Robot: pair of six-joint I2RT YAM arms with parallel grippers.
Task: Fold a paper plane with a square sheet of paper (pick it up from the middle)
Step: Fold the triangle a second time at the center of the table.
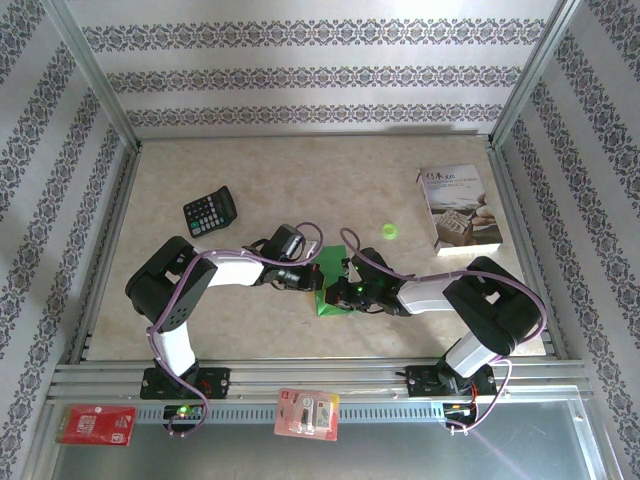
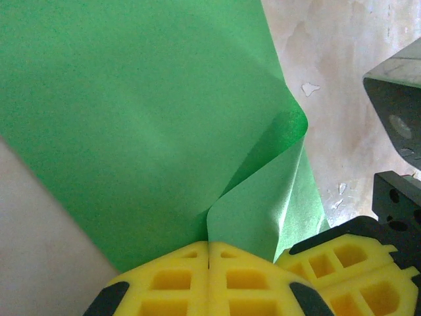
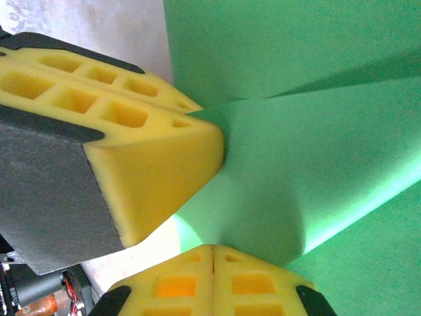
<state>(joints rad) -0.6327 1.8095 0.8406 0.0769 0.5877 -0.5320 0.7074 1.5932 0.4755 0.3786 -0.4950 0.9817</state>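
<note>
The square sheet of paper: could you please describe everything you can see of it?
The square sheet of paper is thin, bright green, plain and unmarked, with a matte look. It lies mid-table between the two arms, partly folded: one flap curls up in a soft, rounded bend rather than a sharp crease. The left gripper and right gripper, both shut, pinch it at that raised fold. The rest lies on the beige table.
</note>
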